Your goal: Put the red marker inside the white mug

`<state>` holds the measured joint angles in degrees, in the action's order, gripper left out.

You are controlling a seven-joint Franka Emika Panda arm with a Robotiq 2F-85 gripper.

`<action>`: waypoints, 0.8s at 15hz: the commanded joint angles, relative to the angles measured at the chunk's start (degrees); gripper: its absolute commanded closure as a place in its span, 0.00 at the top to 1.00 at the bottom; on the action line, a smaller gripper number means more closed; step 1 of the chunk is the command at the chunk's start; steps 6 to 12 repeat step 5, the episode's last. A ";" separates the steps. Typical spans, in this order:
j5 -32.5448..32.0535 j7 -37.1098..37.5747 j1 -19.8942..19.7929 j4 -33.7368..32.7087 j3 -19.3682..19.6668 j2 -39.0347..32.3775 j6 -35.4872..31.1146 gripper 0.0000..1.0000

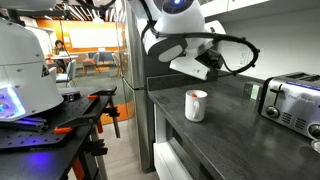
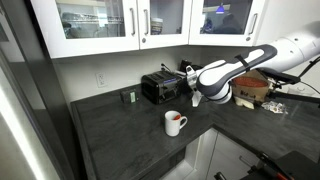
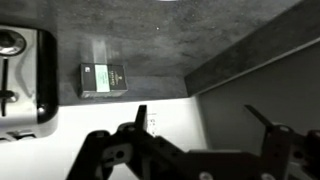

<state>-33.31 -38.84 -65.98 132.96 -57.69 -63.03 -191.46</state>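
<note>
- Gripper point(image 3: 200, 125): in the wrist view, the jaws are spread wide with nothing between them; black, angular linkage fingers point(image 3: 140, 120).
- In both exterior views it hangs above the counter point(image 2: 120, 140), clear of the mug point(image 2: 175, 123), up near the toaster point(image 2: 160, 87).
- Mug: glossy white cylinder, upright on the counter near the front edge, loop handle to one side.
- Red marker point(image 2: 178, 117): a red bit shows inside the mug at the rim; the rest is hidden by the wall.
- Counter: dark, mottled stone look, matte, L-shaped run.
- Toaster: boxy chrome and black, reflective sides, against the back wall, well apart from the mug.
- Small dark box point(image 3: 105, 78): flat rectangle with a pale label, lying beside the toaster.
- Arm point(image 2: 250, 65): smooth white shells with black joints.
- Cabinets point(image 2: 100, 25): white frames with glass doors, above the counter.
</note>
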 commanded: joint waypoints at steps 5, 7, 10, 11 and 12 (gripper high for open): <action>8.12 20.35 5.08 5.44 -0.85 22.33 8.58 1.00; 8.12 20.35 5.08 5.44 -0.85 22.33 8.58 1.00; 8.12 20.35 5.08 5.44 -0.85 22.33 8.58 1.00; 8.12 20.35 5.08 5.44 -0.85 22.33 8.58 1.00; 8.12 20.35 5.08 5.44 -0.85 22.33 8.58 1.00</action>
